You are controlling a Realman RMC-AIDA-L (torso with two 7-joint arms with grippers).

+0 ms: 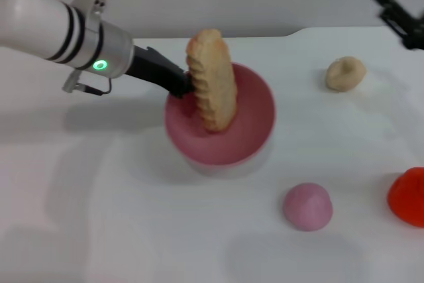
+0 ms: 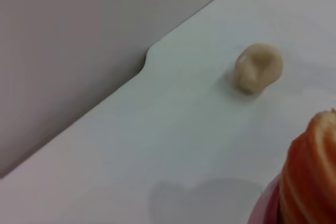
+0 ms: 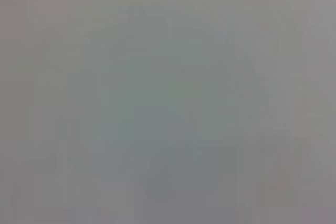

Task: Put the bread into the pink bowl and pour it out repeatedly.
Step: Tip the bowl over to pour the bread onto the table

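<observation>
The left gripper (image 1: 187, 86) reaches in from the robot's left, and its dark fingers grip the left rim of the pink bowl (image 1: 255, 138) beside the bread. The jaws look closed on the bowl's rim, though the contact itself is partly hidden behind the crust. The bread stands nearly upright, its lower end down inside the bowl against the inner wall, its upper end rising well above the rim and leaning slightly toward the gripper. In the left wrist view the ridged orange crust fills one corner, with a sliver of pink rim beside it.

By my reading, the step in hand is moving the bowl with the loaf in it. To do it well, the bowl should be kept level until it is time to pour; if it is tilted too soon, the loaf may topple over the rim. The fingers should also keep their hold on the rim so the light bowl stays in hand.

Farther out on the white table (image 1: 132, 230) lie a beige knotted lump (image 1: 345, 73), a small pink dome (image 1: 308, 206) and a red object (image 1: 408, 195) at the edge. The right gripper (image 1: 401, 11) is moving at the far right; whether it is open I cannot tell
</observation>
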